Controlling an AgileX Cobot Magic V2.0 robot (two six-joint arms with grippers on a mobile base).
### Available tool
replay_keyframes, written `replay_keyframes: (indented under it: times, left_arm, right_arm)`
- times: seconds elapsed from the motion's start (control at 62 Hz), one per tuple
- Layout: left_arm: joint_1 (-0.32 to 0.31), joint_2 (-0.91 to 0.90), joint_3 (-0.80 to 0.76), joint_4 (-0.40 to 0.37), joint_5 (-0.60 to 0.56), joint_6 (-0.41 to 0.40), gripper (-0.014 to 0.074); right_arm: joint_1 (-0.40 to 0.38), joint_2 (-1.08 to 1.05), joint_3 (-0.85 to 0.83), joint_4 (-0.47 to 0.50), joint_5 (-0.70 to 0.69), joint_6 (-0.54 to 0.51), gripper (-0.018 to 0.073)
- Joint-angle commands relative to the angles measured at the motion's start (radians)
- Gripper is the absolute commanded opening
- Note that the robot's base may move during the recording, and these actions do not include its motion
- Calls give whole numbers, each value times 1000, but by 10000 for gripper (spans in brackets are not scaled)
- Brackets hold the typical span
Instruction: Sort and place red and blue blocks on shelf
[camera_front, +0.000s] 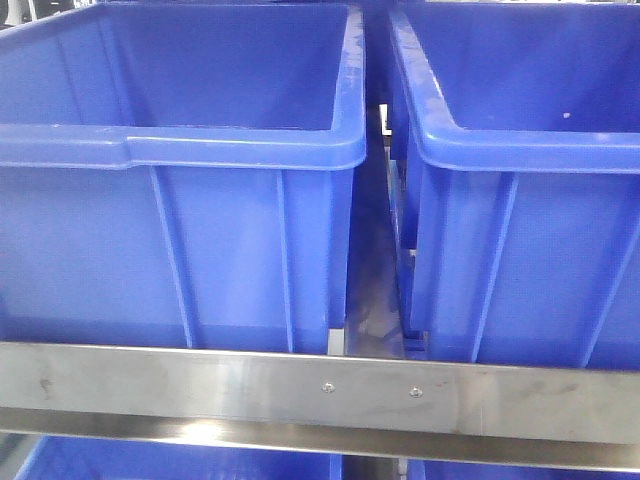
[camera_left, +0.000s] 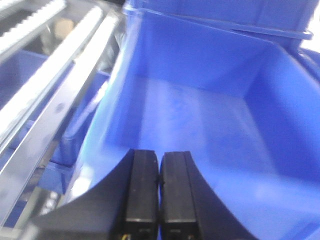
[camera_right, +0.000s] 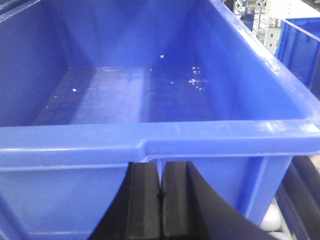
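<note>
Left gripper (camera_left: 159, 192): black fingers pressed together with nothing between them; it hangs over the near rim of a blue bin (camera_left: 200, 115), looking down into the bare interior
Right gripper (camera_right: 161, 200): clenched likewise, pads touching and holding nothing; it sits just in front of the outer wall of another blue bin (camera_right: 150, 135), below its rim
Blocks: neither the red nor the blue cube shows in any view — the floors of both bins seen from the wrists carry only pale specks
Shelf (camera_front: 300, 385): brushed-steel front rail runs across the front view with two screws near its middle; two large blue bins stand on it side by side, a narrow gap between them; more blue plastic shows below the rail
Roller tracks (camera_left: 45, 80): white strips and steel rails slant along the left edge of the left wrist view, beside the bin
Room: blurred — a further blue bin (camera_right: 302, 45) and pale equipment at the upper right of the right wrist view
</note>
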Motion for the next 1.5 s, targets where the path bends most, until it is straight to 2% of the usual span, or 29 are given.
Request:
replay_keyframes:
  times: [0.0,0.21,1.483]
  left_arm:
    - [8,-44,47,0,-119,-5,134]
    - [8,-124,183,-10,-207,-5,134]
    - [8,-124,181,11,-190,-5,134]
  right_arm:
    - [-7,-19,-20,-14,-96,-8,66]
    - [-7,-19,-20,-14,-96,-8,66]
    - [-7,-19,-20,-14,-96,-8,66]
